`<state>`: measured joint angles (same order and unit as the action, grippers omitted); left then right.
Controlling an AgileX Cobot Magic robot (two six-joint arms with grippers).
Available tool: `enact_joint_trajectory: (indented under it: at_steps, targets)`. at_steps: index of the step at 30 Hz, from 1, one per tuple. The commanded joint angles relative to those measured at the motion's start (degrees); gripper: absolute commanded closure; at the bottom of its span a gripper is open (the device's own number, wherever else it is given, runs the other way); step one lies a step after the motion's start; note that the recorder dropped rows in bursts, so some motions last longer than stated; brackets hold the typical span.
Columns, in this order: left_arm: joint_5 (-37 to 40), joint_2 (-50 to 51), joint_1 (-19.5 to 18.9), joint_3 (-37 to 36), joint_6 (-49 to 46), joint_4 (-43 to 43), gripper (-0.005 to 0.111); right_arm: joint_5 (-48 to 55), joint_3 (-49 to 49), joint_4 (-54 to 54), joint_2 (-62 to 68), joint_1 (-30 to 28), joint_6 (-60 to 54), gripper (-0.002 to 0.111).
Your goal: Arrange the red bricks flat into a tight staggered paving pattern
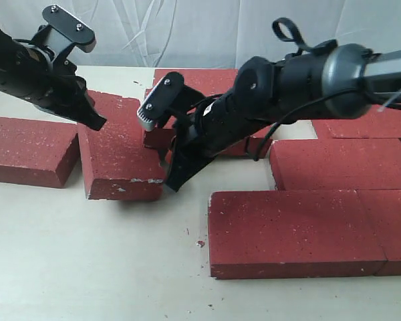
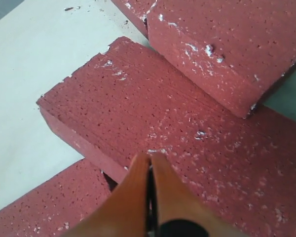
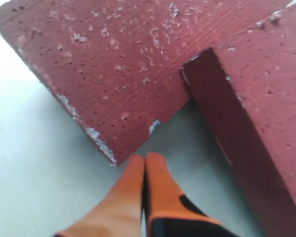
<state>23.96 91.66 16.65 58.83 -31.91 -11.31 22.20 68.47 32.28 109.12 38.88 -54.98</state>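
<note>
Several red bricks lie flat on the pale table. One skewed brick sits left of centre, shown too in the left wrist view and the right wrist view. My left gripper is shut and empty, its tip over this brick's far left part. My right gripper is shut and empty, its tip held above the table beside the brick's near right corner. Another brick lies at the left. A brick and its neighbour lie close together on the right.
More bricks lie at the back, partly hidden behind my right arm. A white cloth hangs behind the table. Small red crumbs dot the table near the front brick's left end.
</note>
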Motion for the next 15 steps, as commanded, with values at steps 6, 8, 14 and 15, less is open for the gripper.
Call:
enact_joint_trajectory:
  at_steps: [6, 8, 14, 15]
  targets:
    - [-1.25, -0.35, -0.04, 0.34, 0.42, -0.76, 0.107, 1.38, 6.74, -14.45, 8.73, 0.18, 15.35, 0.109]
    - [-1.25, -0.35, -0.04, 0.34, 0.42, -0.76, 0.107, 0.99, 7.80, -15.20, 10.26, 0.18, 16.44, 0.109]
    - [-2.11, -0.35, -0.04, 0.34, 0.42, -0.76, 0.107, -0.49, 9.67, -12.86, 12.66, 1.81, 16.44, 0.109]
    - [-2.11, -0.35, -0.04, 0.34, 0.42, -0.76, 0.107, -0.49, 9.67, -12.86, 12.66, 2.32, 16.30, 0.109]
